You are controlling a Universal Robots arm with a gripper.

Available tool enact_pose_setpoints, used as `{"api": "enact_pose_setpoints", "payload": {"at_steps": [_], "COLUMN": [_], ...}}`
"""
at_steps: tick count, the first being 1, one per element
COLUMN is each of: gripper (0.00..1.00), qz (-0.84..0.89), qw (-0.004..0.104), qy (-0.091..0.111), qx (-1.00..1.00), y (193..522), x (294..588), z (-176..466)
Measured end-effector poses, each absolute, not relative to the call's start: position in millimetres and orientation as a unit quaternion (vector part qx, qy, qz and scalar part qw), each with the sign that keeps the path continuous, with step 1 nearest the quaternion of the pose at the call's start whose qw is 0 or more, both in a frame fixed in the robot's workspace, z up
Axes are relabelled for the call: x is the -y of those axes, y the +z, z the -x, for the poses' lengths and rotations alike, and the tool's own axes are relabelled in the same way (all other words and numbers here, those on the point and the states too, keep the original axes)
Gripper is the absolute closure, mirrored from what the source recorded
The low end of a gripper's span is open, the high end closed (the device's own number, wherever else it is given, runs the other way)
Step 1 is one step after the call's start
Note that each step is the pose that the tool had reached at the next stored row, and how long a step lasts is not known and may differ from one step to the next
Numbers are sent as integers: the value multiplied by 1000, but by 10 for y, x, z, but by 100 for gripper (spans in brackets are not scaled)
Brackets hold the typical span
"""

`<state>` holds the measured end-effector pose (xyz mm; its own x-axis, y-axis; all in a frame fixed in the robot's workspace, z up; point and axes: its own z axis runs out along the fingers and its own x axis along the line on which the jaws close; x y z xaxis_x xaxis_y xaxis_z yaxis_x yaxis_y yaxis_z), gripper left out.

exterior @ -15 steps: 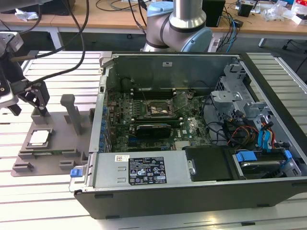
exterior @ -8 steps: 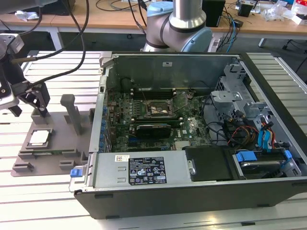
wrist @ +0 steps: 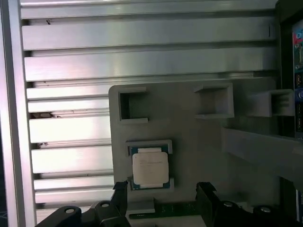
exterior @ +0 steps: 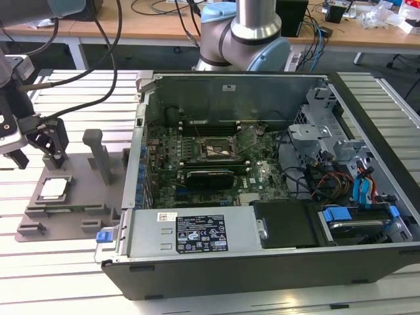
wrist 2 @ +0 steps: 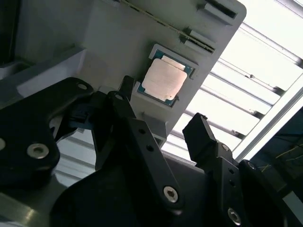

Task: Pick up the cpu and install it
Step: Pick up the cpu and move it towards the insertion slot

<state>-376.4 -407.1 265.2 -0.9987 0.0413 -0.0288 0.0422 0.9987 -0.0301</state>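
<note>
Gripper (exterior: 36,154) hovers over the grey tray (exterior: 85,200), jaws released and empty, above the cpu (exterior: 54,188) lying flat in its recess; a sound pick, in my judgement, requires fingers centred astride opposite edges, descending square

The gripper (exterior: 36,147) hangs pointing down, its black jaws spread wide apart with nothing between them in both wrist views. The arm's base (exterior: 244,31) stands well apart from the jaws, toward the exterior view's right.

Above the cpu (exterior: 54,188) seems open; post (exterior: 98,155) nearby.
</note>
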Motion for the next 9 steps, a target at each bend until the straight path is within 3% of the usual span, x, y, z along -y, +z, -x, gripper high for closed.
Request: {"api": "enact_pose_setpoints", "payload": {"at_steps": [9], "gripper": [31], "qz": [-16], "qw": [14], "qy": [-15], "qx": [-1000], "y": [2611], "x": [4070], "z": [3765]}}
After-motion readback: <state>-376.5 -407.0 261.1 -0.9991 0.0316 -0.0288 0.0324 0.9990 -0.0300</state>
